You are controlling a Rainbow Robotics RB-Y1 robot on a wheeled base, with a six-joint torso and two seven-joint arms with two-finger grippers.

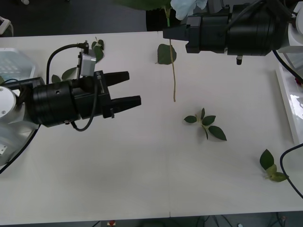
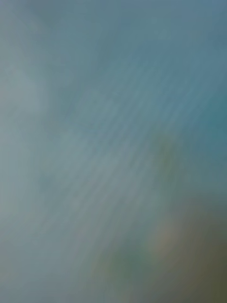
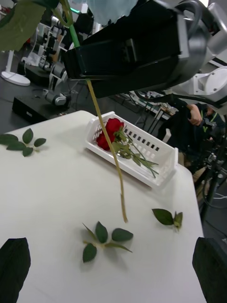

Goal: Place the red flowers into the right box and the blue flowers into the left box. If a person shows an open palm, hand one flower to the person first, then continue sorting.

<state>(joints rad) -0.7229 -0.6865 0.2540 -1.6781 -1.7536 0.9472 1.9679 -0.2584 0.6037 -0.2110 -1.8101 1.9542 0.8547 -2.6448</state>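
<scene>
Matt white table (image 1: 142, 179); slotted white plastic right box (image 3: 156, 156).

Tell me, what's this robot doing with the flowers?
It is sorting artificial flowers into trays. The right gripper holds a blue flower up in the air, its long stem hanging over the table. The left gripper hovers open and empty above the table. Red flowers already lie in the right box. Loose leaf sprigs are scattered about.
</scene>
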